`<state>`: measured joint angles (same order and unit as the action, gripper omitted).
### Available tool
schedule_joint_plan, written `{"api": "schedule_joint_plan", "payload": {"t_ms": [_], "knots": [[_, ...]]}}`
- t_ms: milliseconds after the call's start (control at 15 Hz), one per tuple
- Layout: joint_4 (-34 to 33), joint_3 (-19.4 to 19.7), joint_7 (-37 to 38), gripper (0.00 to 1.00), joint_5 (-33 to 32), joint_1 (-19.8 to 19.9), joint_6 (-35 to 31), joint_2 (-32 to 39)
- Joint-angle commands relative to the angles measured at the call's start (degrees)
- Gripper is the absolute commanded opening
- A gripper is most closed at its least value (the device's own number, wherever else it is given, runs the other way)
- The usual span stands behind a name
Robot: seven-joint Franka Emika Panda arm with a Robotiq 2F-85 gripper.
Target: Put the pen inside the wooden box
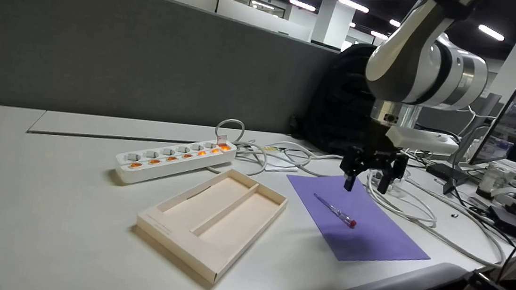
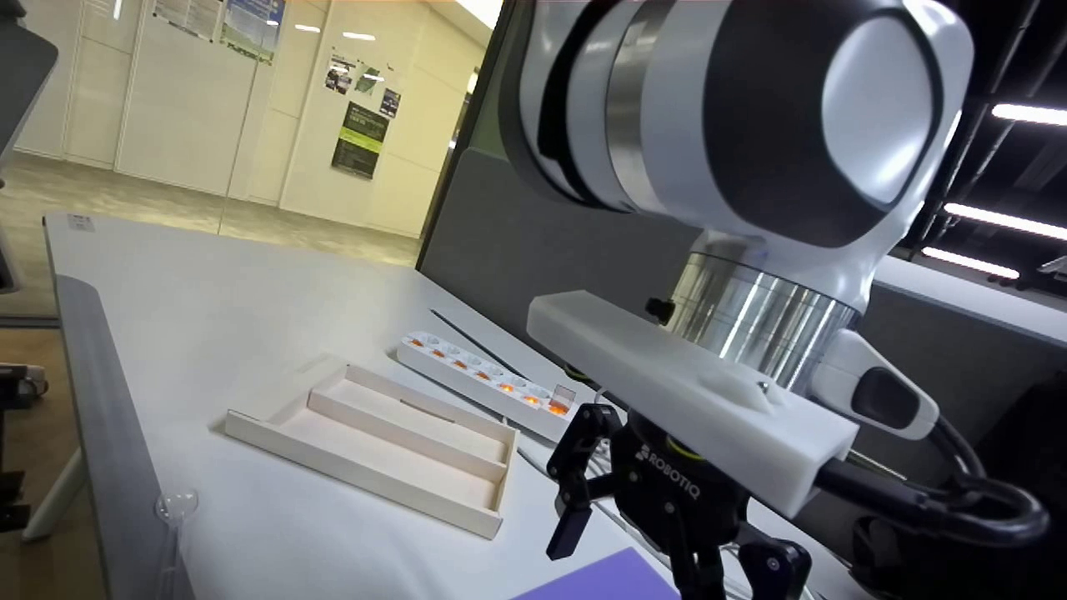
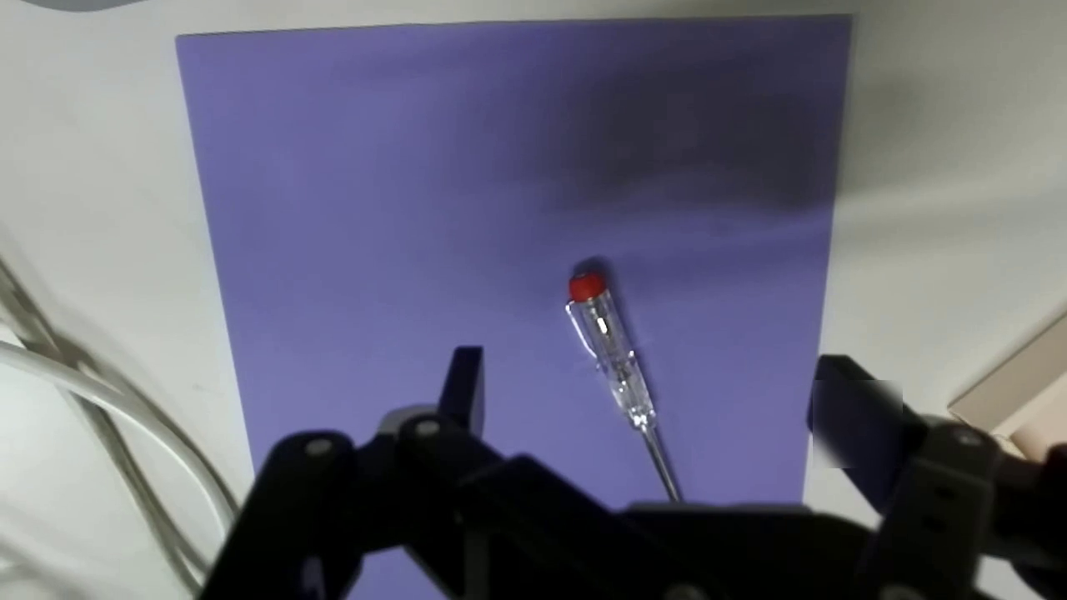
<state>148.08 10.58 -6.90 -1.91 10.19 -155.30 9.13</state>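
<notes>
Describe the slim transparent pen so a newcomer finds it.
On the white table, a flat purple sheet lies beside the shallow pale wooden tray. The slim transparent pen rests on that sheet; its red cap and metal shaft distinguish it from the white cables.

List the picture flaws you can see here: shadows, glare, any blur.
Wrist view: a soft shadow darkens the upper right of the purple sheet, and white glints sit on the tester screwdriver; an exterior view: strong glare on the metal wrist collar; both exterior views: ceiling lights blown out to white.
</notes>
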Motion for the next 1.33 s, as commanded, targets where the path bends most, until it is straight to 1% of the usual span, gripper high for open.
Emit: {"api": "schedule_joint_plan", "payload": {"t_ms": [0,200,467,1067,1133,1200,1267], "knots": [[-0.93,-0.02,0.94,1.0,-0.52,0.12,-3.57,2.64],[-1.67,0.66,2.11,1.0,-2.51,-0.59,-6.43,5.57],[-2.9,1.1,2.3,1.0,-3.31,-1.2,-8.56,9.16],[-6.57,-1.08,-0.16,1.0,-0.92,0.76,-7.85,15.0],[-6.86,-1.44,-0.29,0.75,-0.75,1.02,-7.86,15.53],[-7.11,-1.6,-0.39,0.73,-0.76,1.16,-7.83,15.97],[-7.39,-1.8,-0.46,0.67,-0.7,1.32,-7.74,16.38]]}}
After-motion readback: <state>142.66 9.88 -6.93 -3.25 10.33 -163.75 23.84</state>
